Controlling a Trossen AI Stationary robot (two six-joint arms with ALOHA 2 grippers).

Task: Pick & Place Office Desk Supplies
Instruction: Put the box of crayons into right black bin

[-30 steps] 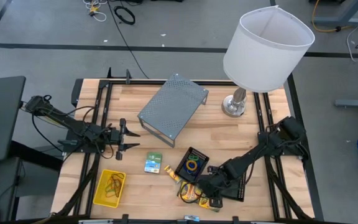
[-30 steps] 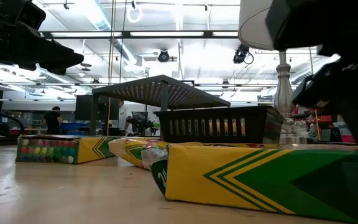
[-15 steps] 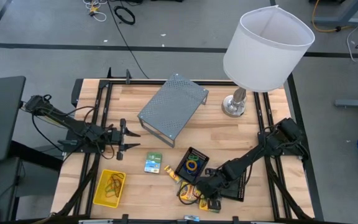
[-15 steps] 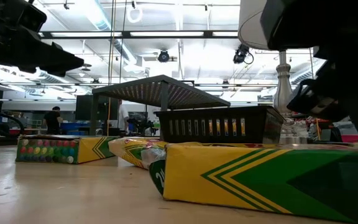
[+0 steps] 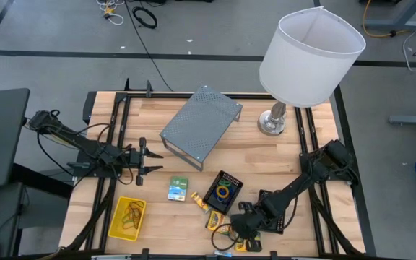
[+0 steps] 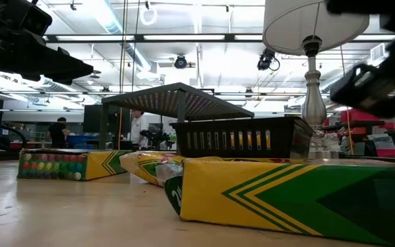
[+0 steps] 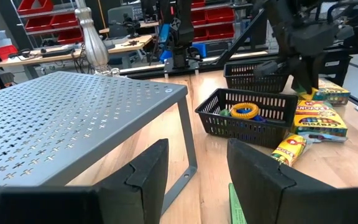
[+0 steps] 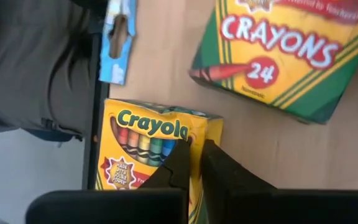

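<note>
Worktop (image 5: 266, 155) of pale wood planks, viewed from above, left side first. Left claw (image 5: 149, 160) hovers over the left part of the worktop, its two dark fingers (image 7: 148, 174) parted with nothing between them, pointed toward the grey perforated metal riser shelf (image 5: 200, 126). Yellow plastic basket (image 5: 127, 219) sits near the front-left corner with coloured rubber-band loops (image 5: 131, 211) inside, well apart from the left claw. Small green-white packet (image 5: 178, 189) lies flat between the basket and the centre. Little black mesh tray (image 5: 223, 192) just right of it holds a yellow ring and a blue one. Small yellow crayon box (image 5: 213, 218) lies at the tray's front corner.

Right claw (image 5: 238, 231) is low at the front edge, right of centre. Its fingers (image 8: 185, 163) are clenched nearly together, tips pressed over the edge of a yellow Crayola crayon box (image 8: 146, 155); whether that box is pinched, cannot tell. Green-yellow 24-count crayon box (image 8: 281, 46) lies near, apart from the claw. Blue-white card (image 8: 117, 40) lies at the worktop's edge. Second black mesh tray (image 5: 273, 211) sits under the right arm. Big white-shaded lamp (image 5: 309, 54) stands at the back right.
</note>
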